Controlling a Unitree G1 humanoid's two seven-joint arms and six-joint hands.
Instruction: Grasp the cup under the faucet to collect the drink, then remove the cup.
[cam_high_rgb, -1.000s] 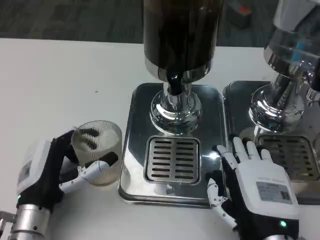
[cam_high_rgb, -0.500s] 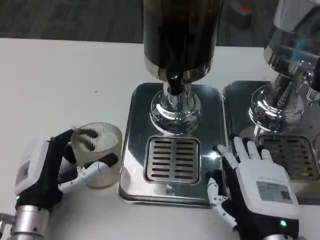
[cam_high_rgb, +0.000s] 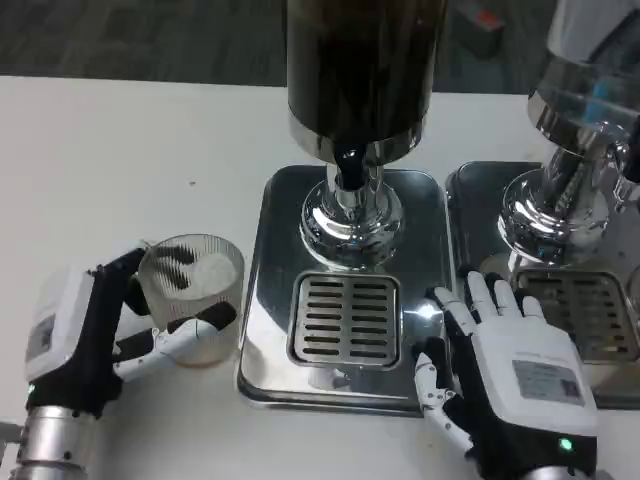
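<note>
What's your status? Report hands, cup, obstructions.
Left hand grips the cup, just above the table left of the drip tray. Right hand open, resting at the tray's right edge. Grate under the faucet bare.

the left hand (cam_high_rgb: 85, 335) grips the ribbed clear cup (cam_high_rgb: 193, 300) just above the white table (cam_high_rgb: 120, 160), just beside the drip tray's (cam_high_rgb: 270, 290) left edge. the right hand (cam_high_rgb: 505, 375) rests, fingers spread, at the tray's front right corner.

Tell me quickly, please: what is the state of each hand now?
Left hand: holding the ribbed clear cup just above the table.
Right hand: open, holding nothing, fingers spread on the dispenser tray.
</note>
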